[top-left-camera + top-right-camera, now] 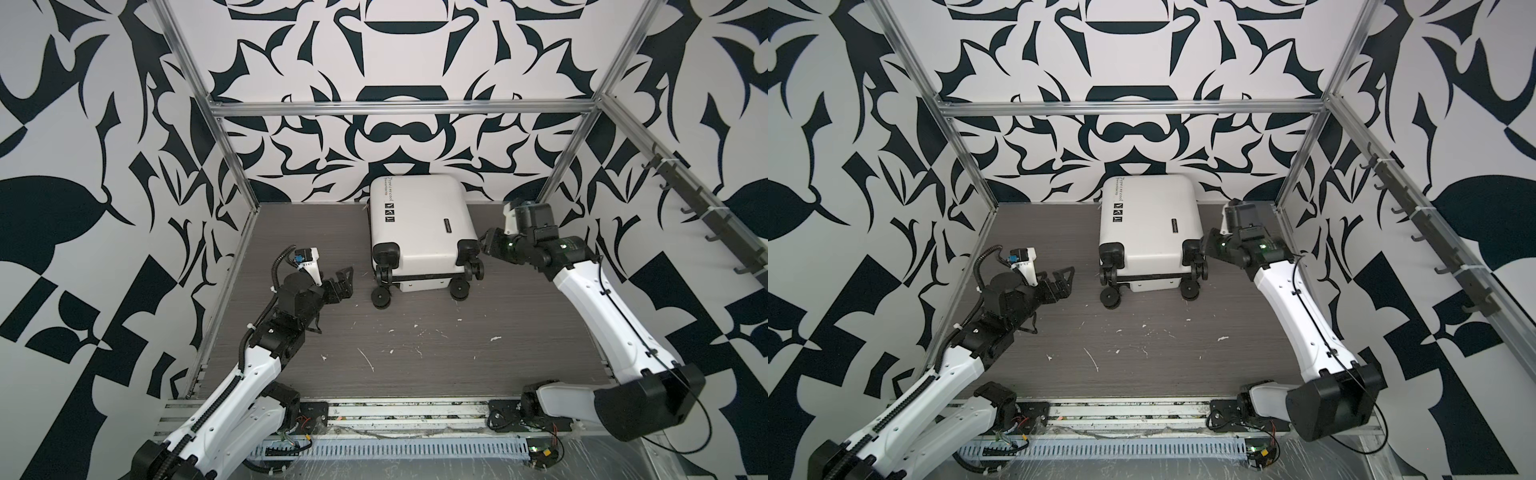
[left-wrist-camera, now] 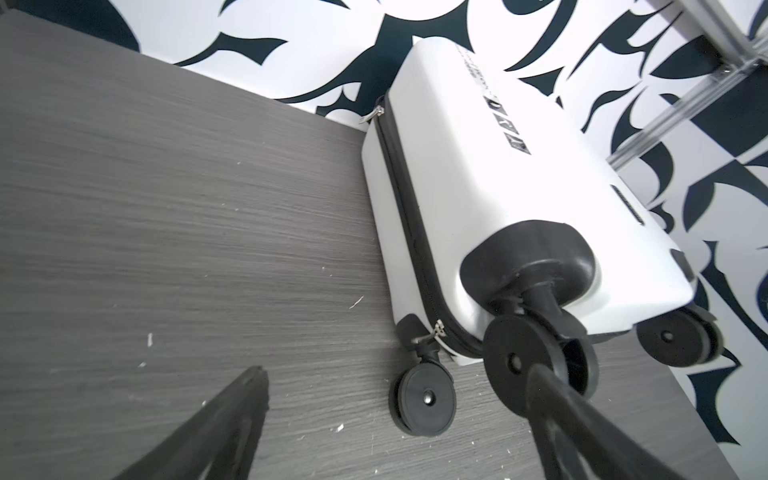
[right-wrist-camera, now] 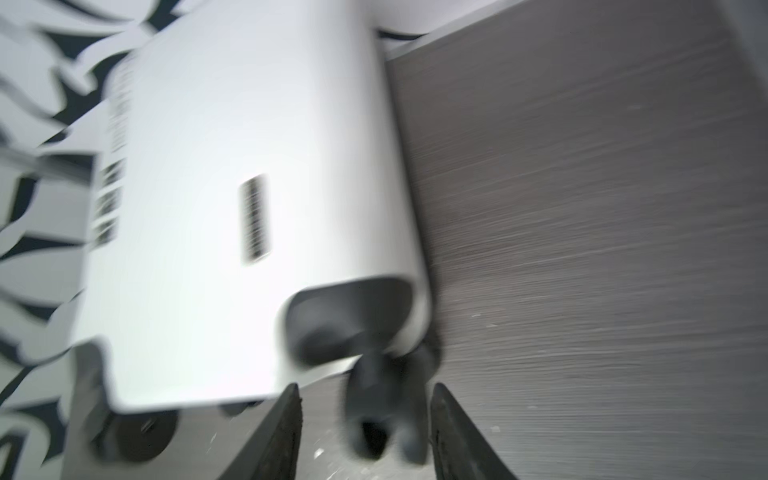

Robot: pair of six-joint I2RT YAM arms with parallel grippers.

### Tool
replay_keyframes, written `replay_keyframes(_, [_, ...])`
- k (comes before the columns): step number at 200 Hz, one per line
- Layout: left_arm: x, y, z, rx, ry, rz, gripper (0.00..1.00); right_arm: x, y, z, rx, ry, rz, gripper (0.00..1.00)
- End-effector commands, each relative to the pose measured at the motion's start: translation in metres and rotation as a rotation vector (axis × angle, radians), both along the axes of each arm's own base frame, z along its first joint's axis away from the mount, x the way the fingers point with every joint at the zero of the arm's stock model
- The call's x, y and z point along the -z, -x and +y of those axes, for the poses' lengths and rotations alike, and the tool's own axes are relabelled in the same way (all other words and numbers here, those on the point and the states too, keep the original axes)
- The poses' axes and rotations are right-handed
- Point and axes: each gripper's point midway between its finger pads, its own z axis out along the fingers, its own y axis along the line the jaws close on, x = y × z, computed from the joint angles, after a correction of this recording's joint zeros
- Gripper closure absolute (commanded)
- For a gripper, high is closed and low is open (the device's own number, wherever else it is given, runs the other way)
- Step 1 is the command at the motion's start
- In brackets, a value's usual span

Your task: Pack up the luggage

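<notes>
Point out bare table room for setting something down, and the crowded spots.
Widest: the grey wood-grain table between the black wheels of the white hard-shell suitcase and the front metal rail. Also the back-left corner beside the suitcase. Crowded: at the wheels, with the open left tool near and the right tool straddling one.

A robot test cell in a lab: an aluminium frame (image 1: 399, 109) with black-and-white patterned walls (image 1: 83, 124) encloses a grey table (image 1: 415, 365); two robot arms (image 1: 598, 307) stand on a rail (image 1: 407, 409) at the near edge, beside a cable duct (image 1: 395, 451).
</notes>
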Motion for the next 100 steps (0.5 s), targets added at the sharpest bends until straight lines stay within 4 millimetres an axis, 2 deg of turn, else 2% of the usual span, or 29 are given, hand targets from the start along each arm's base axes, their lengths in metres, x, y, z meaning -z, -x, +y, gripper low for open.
replay_keyframes(1, [0.005,-0.012,-0.019,0.111,0.018,0.070,0.04,-0.007,0.018,0.040,-0.053,-0.036,-0.025,0.46])
replay_keyframes(14, [0.017,-0.022,-0.028,0.151,0.032,0.169,0.14,-0.005,0.027,0.066,-0.100,-0.043,-0.025,0.46])
replay_keyframes(20, [0.027,-0.028,-0.030,0.156,0.043,0.225,0.23,-0.004,0.032,0.079,-0.127,-0.045,-0.023,0.46])
replay_keyframes(35, [0.047,-0.041,-0.031,0.139,0.084,0.335,0.35,0.001,0.042,0.109,-0.185,-0.047,-0.017,0.45])
replay_keyframes(37, [0.057,-0.043,-0.032,0.136,0.083,0.368,0.36,0.002,0.044,0.112,-0.192,-0.048,-0.016,0.45])
replay_keyframes(43, [0.069,-0.048,-0.031,0.119,0.095,0.415,0.39,0.004,0.048,0.124,-0.216,-0.047,-0.014,0.45])
replay_keyframes(59, [0.089,-0.059,-0.032,0.087,0.130,0.479,0.42,0.009,0.059,0.149,-0.266,-0.039,-0.008,0.44])
replay_keyframes(74, [0.098,-0.069,-0.039,0.091,0.166,0.500,0.44,0.014,0.067,0.169,-0.307,-0.030,-0.004,0.44])
replay_keyframes(100, [0.110,-0.081,-0.053,0.123,0.208,0.522,0.46,0.021,0.074,0.191,-0.353,-0.018,0.011,0.44])
